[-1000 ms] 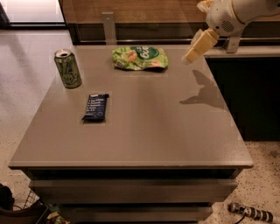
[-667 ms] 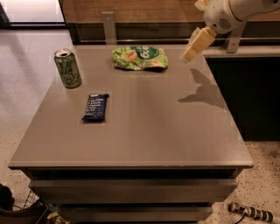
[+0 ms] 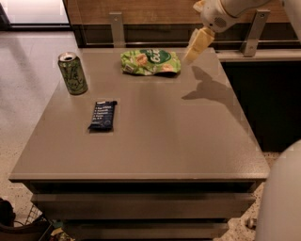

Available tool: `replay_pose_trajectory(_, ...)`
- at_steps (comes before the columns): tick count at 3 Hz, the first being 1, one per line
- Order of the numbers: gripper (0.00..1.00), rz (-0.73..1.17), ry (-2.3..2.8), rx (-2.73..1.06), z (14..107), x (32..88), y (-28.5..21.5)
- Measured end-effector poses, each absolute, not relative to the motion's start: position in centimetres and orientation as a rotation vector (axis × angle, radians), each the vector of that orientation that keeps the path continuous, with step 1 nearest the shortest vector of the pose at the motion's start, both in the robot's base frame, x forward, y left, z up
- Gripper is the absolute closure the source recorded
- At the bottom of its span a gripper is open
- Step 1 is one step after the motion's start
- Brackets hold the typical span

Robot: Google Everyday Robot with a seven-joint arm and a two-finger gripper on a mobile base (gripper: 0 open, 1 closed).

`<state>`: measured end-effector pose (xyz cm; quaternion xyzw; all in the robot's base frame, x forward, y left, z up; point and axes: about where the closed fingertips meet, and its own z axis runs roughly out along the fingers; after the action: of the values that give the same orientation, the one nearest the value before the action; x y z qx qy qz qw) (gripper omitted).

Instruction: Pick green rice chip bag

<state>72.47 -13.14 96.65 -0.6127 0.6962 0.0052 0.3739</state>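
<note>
A grey-brown square table (image 3: 155, 141) fills most of the scene, looked down on from its near edge; read it as a clock face with that near edge at 6 o'clock. The green rice chip bag (image 3: 150, 62) lies flat and crinkled at about 12 o'clock, close to the far edge. It is light green, with a dark green oval logo and pictures of tan chips facing up, and nothing is touching it. The gripper (image 3: 196, 46) hangs in the air at about 1 o'clock, just to the right of the bag and apart from it. It is a pale cream wedge slanting down and to the left from a white arm (image 3: 225, 12) that comes in from the top right corner. From here it does not show whether the pincer is apart or together. The gripper's dark shadow (image 3: 209, 89) falls on the tabletop at about 2 o'clock. An upright green drink can (image 3: 73, 73) with its top opened stands at 10 o'clock, well apart from the bag. A small dark blue wrapped bar (image 3: 103, 115) lies flat at about 9 o'clock, nearer the middle than the can. A rounded white part of the robot (image 3: 282, 197) blocks the bottom right corner.
</note>
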Motion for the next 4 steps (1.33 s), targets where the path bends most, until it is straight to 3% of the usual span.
replay_pose_trajectory(1, 0.0, 0.041, 1.749, -1.614, 94.3, 77.7, -8.5)
replay_pose_trajectory(4, 0.0, 0.188, 1.743, -1.522, 89.3, 82.1, -2.6)
